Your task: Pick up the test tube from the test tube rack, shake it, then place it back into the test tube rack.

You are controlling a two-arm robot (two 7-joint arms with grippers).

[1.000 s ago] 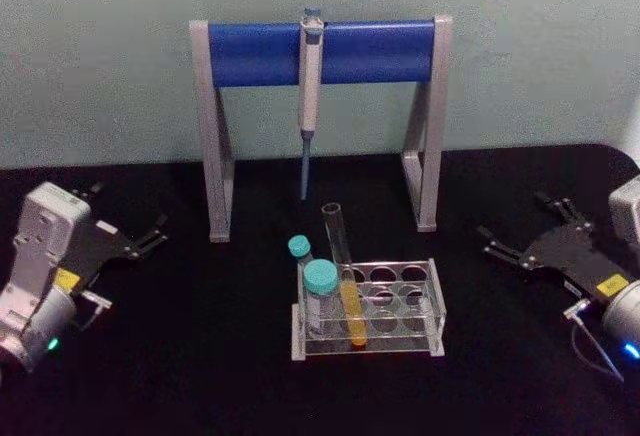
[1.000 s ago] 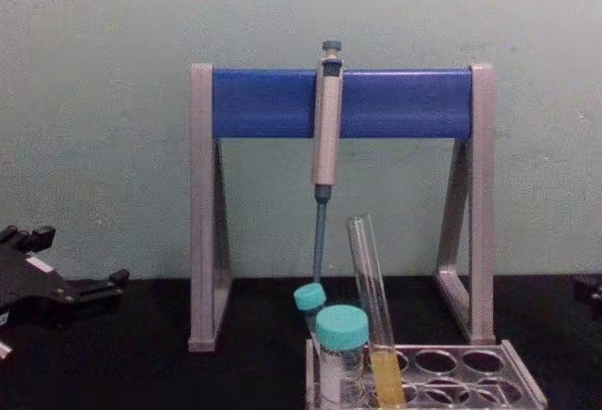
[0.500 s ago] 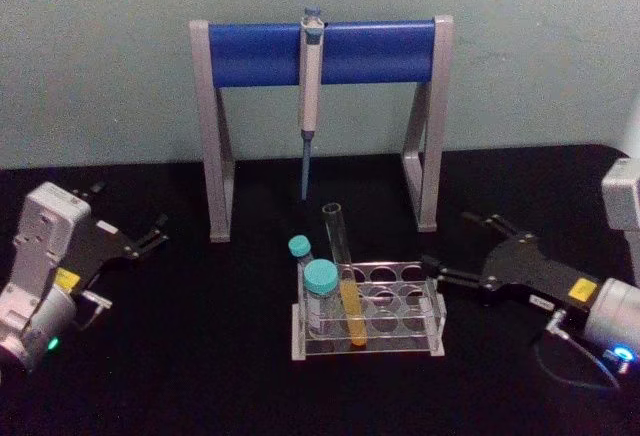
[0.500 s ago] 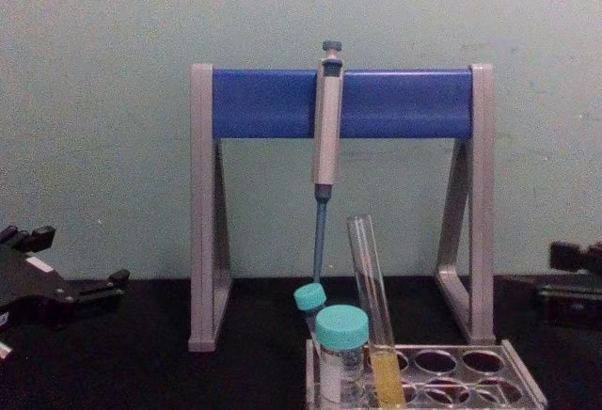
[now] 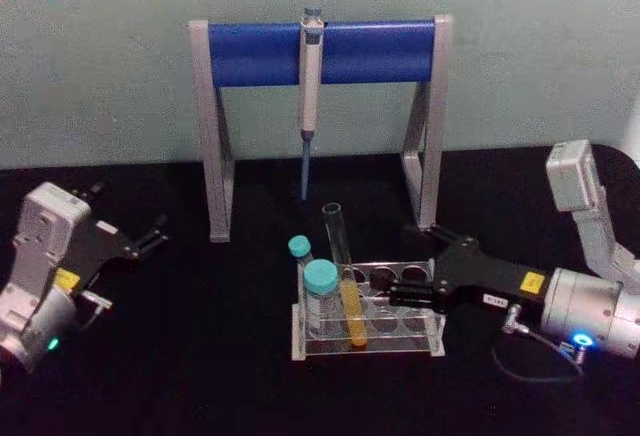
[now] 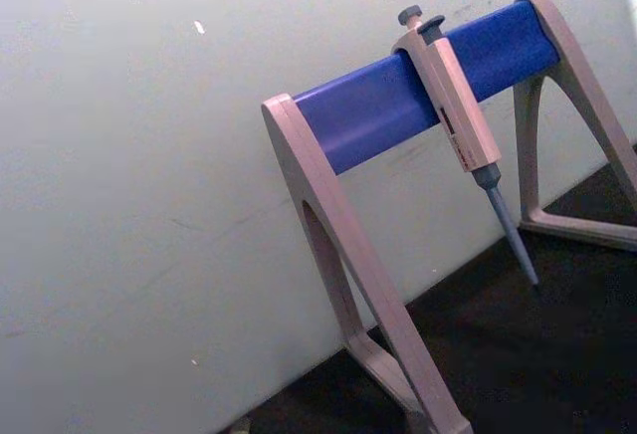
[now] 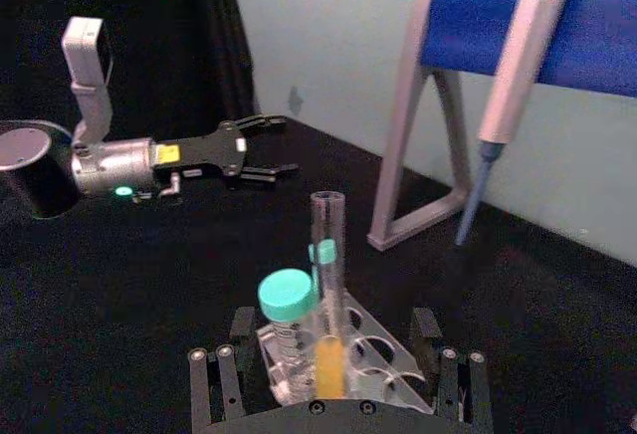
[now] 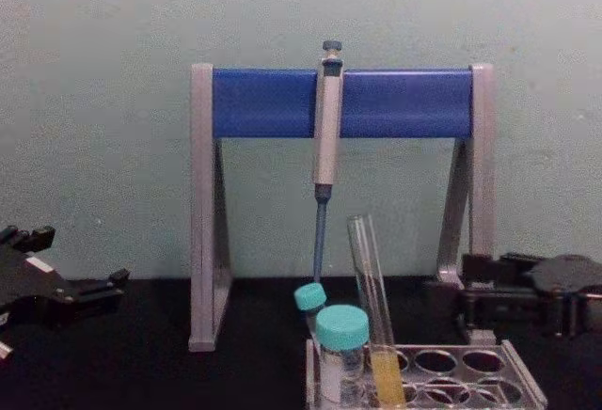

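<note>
the test tube [image 5: 344,274] stands in the test tube rack [image 5: 405,337], in a hole at the left part of it, and it leans a little to the left. it is long, slim and clear, with no cap, and yellow-orange liquid fills its lower part. just beside it, at the rack's left end, stand two shorter teal-capped tubes [image 5: 320,291]; what is in them i cannot tell. the right end effector [image 5: 399,264] is at the rack's right end with fingers spread open, apart from the tube. behind is a stand with a blue crossbar [image 5: 260,53] that carries a pipette [image 5: 310,76]. the left end effector [image 5: 158,232] rests open at the far left of the black tabletop [image 5: 200,366].
</note>
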